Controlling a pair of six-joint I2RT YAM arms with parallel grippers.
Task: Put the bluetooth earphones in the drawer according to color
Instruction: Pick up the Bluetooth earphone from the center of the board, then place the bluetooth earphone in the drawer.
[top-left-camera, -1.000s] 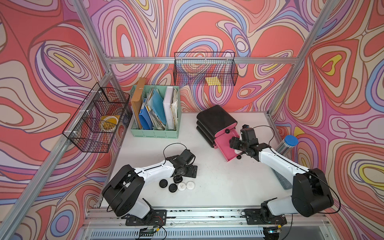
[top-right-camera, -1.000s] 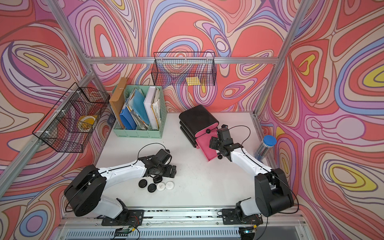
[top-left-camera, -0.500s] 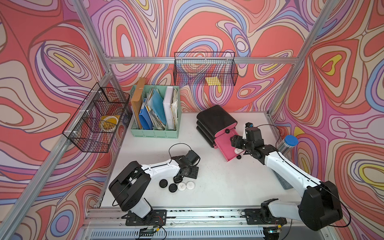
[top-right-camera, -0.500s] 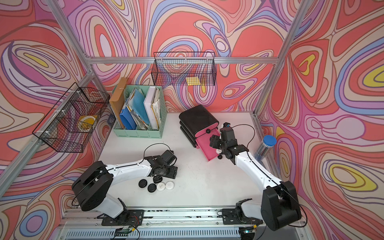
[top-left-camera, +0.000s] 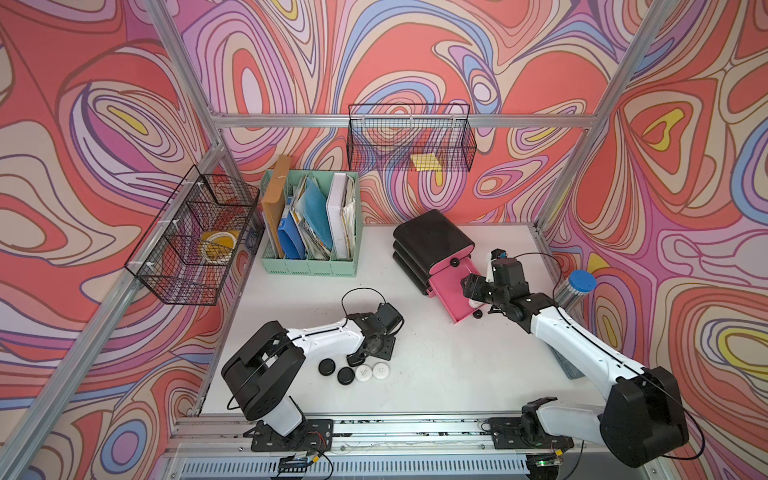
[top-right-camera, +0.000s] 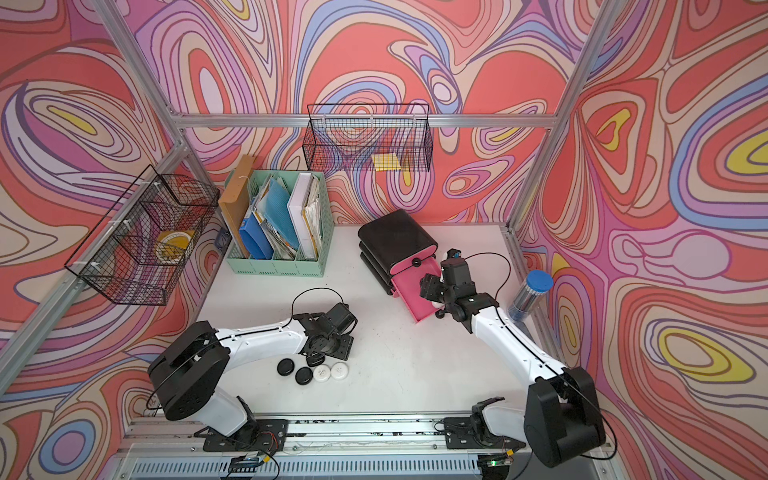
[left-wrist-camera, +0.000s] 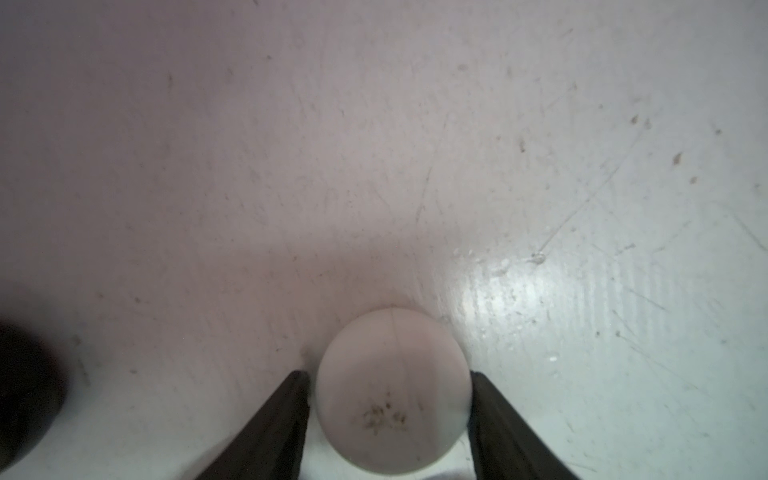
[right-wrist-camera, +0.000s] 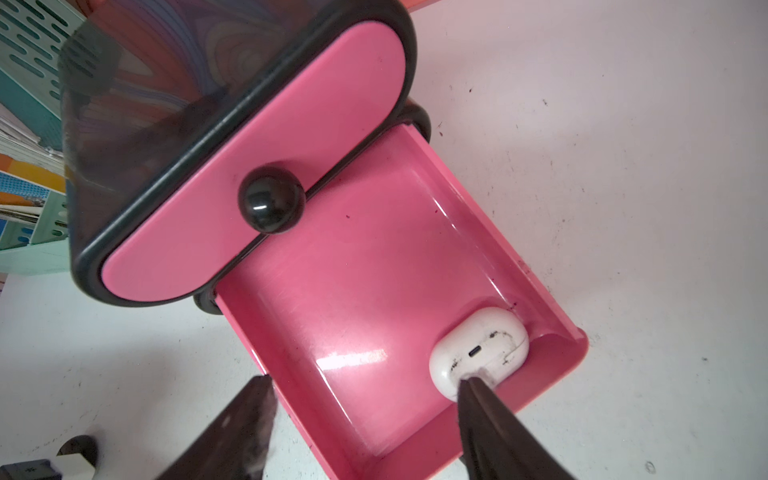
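While right jaws stand wide open over the pulled-out pink drawer (right-wrist-camera: 353, 270), w/ a white earphone case (right-wrist-camera: 478, 349) in its front corner by one tip, left jaws bracket another white case (left-wrist-camera: 392, 390) on worktop (left-wrist-camera: 374, 166); grip unclear.

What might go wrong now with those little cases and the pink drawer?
1. The left claw flanks a round white case on the table. Squeezed off-centre, it may pop out toward the black cases nearby.
2. The right claw, wide open, has one tip right by a second white case lying in the open drawer. Pulling away might drag it or jolt the drawer.
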